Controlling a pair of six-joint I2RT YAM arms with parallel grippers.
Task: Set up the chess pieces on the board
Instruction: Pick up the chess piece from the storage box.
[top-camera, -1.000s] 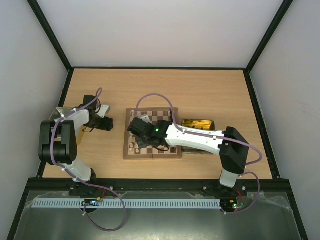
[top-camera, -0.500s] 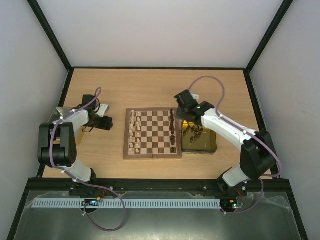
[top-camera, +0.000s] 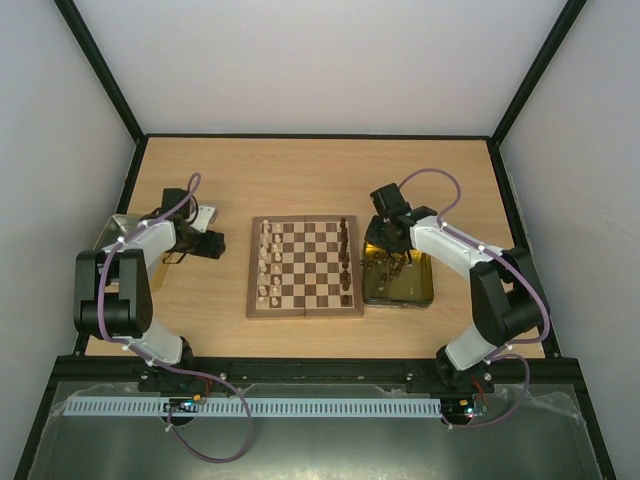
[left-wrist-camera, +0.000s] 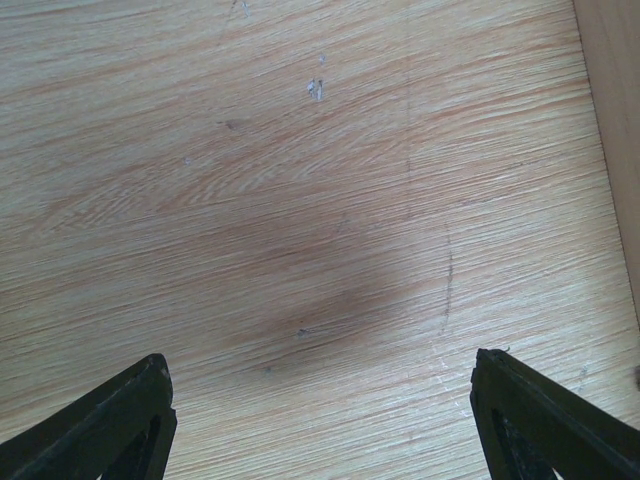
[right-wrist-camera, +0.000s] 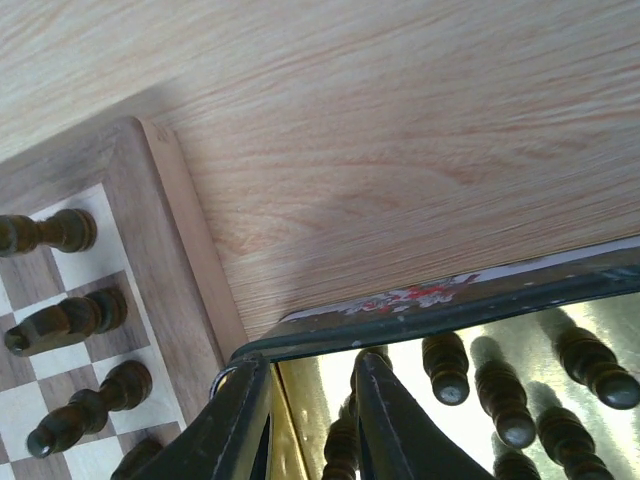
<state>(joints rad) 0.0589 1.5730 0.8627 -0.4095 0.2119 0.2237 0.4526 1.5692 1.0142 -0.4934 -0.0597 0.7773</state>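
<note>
Half a second ago the right pincer (right-wrist-camera: 310, 368) hung over bare table (top-camera: 300, 170) beyond the tray. It has since dropped to the far left corner of the gold tray (top-camera: 428, 297), which lies just right of the board (top-camera: 300, 312). The left arm has kept its place.

From the right wrist, the fingers stand close together just inside the tray's far rim. One of the loose dark pieces (right-wrist-camera: 500, 392) lying in the tray shows in the narrow gap between them. Whether the fingers actually press on it cannot be told.

The board sits at the middle of the table. Cream chess pieces (top-camera: 265, 262) stand in two columns along its left side. Dark chess pieces (top-camera: 344, 256) stand in a single column along its right edge.

The left pincer (left-wrist-camera: 320, 358) hovers over bare table to the left of the board, near a dull tin (top-camera: 108, 234). Its fingers are spread wide with nothing between them.
</note>
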